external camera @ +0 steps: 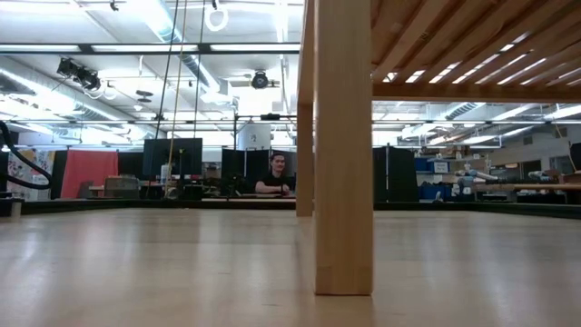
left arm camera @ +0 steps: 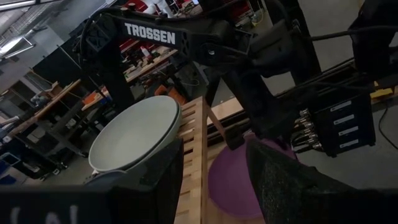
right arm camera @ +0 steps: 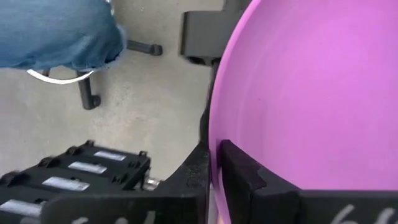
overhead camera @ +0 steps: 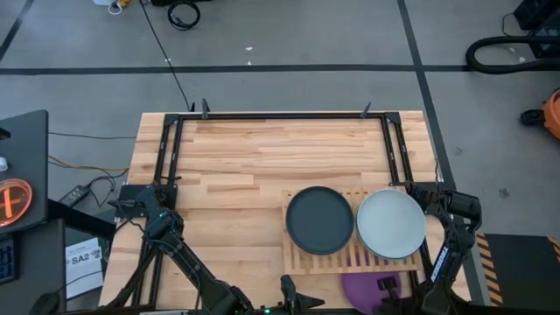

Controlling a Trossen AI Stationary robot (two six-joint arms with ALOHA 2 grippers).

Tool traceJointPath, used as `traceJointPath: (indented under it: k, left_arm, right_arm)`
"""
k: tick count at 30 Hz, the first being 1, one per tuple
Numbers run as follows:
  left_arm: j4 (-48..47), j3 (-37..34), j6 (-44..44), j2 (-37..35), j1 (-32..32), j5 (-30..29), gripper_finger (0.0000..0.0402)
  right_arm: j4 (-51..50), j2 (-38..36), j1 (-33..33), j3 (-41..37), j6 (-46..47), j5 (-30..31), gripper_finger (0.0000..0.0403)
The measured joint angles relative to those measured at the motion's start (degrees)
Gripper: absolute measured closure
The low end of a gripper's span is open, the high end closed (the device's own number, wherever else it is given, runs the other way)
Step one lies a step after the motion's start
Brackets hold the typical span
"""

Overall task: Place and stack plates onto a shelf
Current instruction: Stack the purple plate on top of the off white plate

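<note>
where the right wrist view looks past its own fingers [right arm camera: 239, 171], the right gripper [right arm camera: 214, 177] has its jaws pinched narrow on the rim of the purple plate [right arm camera: 311, 93], one finger on each face of the edge; from above, that purple plate [overhead camera: 372, 287] sits at the near edge of the table [overhead camera: 254, 166], just in front of the shelf [overhead camera: 302, 258], with the right gripper [overhead camera: 385, 284] over it

the left gripper [left arm camera: 211, 180] hangs at the near edge too, to the left of the purple plate [left arm camera: 239, 180], its jaws standing part open and holding nothing

on the shelf, a light rack of thin wooden slats, two plates lie flat side by side: a dark navy plate [overhead camera: 319, 220] on the left and a pale blue-grey plate [overhead camera: 391, 224] on the right, their rims almost touching

in the right wrist view a person's leg in blue jeans [right arm camera: 59, 31] shows beyond the table, and in the low view a person [external camera: 277, 177] sits far back in the room
</note>
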Motion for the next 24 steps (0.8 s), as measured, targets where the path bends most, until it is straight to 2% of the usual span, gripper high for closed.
traceJointPath:
  k: [13, 24]
  left_arm:
    - [0.0, 0.0, 0.02, 0.0, 0.0, 0.01, 0.0221]
    - [0.0, 0.0, 0.0, 0.0, 0.02, 0.54, 0.0221]
  right_arm:
    - [-7.64, 0.04, 0.07, 9.87, -2.94, -1.1, 0.0383]
    - [-9.12, 0.1, -0.08, 12.92, -3.22, -1.03, 0.0386]
